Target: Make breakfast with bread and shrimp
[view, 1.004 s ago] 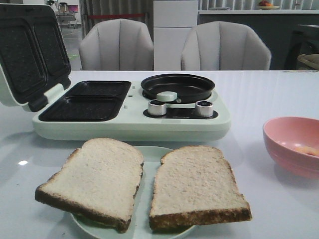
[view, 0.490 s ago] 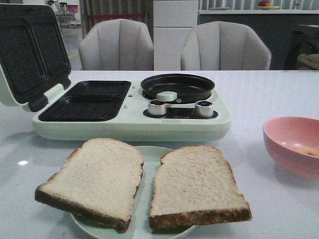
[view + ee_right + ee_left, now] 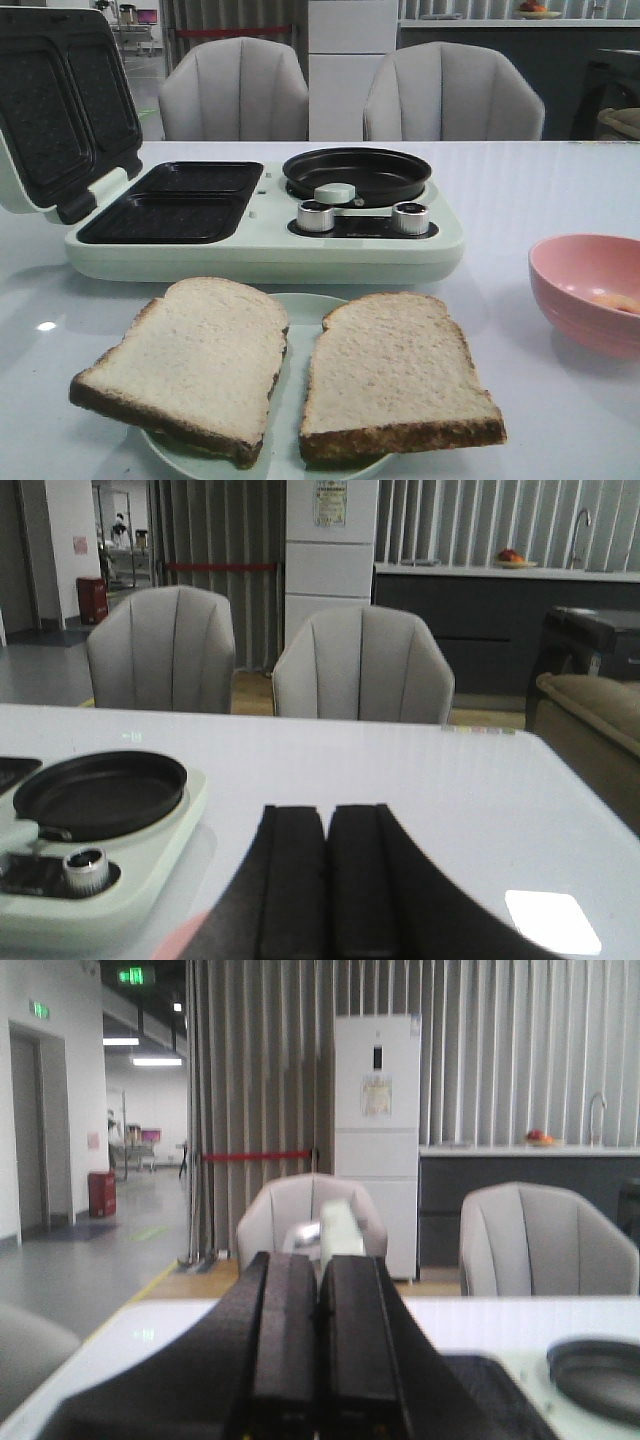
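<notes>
Two slices of bread lie side by side on a pale green plate [image 3: 294, 308] at the table's near edge: the left slice [image 3: 190, 358] and the right slice [image 3: 392, 372]. An orange-pink bit of shrimp [image 3: 613, 302] shows inside the pink bowl [image 3: 580, 270] at the right. Neither gripper shows in the front view. My left gripper [image 3: 318, 1260] is shut and empty, level above the table, with a grey chair behind it. My right gripper [image 3: 327, 812] is shut and empty; the pink bowl's rim [image 3: 178, 944] shows beside it.
A pale green breakfast maker [image 3: 250, 245] stands mid-table with its lid [image 3: 60, 110] open at the left, two dark sandwich wells [image 3: 180, 200], a round black pan [image 3: 357, 172] and two knobs [image 3: 316, 215]. Two grey chairs [image 3: 235, 90] stand behind the table.
</notes>
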Robot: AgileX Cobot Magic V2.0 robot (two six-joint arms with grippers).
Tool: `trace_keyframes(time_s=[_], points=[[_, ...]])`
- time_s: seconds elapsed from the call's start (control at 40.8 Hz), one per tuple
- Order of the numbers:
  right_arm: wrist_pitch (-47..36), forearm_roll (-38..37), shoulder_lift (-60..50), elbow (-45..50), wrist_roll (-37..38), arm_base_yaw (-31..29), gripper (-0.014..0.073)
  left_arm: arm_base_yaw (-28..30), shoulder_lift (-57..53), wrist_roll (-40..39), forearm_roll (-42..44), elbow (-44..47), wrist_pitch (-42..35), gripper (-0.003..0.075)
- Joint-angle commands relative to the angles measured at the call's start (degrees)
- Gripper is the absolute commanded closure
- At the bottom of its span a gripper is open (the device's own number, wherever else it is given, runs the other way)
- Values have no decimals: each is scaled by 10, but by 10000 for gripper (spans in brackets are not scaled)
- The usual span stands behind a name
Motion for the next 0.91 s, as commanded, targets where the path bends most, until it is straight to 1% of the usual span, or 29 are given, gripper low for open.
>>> trace_keyframes(time_s=[0.0, 0.122, 0.245, 0.318, 0.392, 0.539, 0.637, 0.881], points=[[4, 0, 23, -91, -4, -1, 559, -1, 5, -5, -5, -92, 10, 619], [60, 0, 76, -174, -4, -1, 559, -1, 39, -5, -4, -184, 84, 619], [120, 0, 132, -237, -4, -1, 559, -1, 94, -5, 0, -272, 183, 619], [146, 0, 161, -254, -4, -1, 559, -1, 126, -5, 0, -309, 243, 619], [160, 0, 189, -254, -4, -1, 559, -1, 157, -5, 0, -321, 284, 619], [222, 0, 243, -254, -4, -1, 559, -1, 200, -5, 0, -313, 330, 619], [255, 0, 278, -253, -4, -1, 559, -1, 223, -5, 0, -303, 340, 619], [269, 0, 351, -253, -4, -1, 559, -1, 258, -5, -11, -291, 339, 619]])
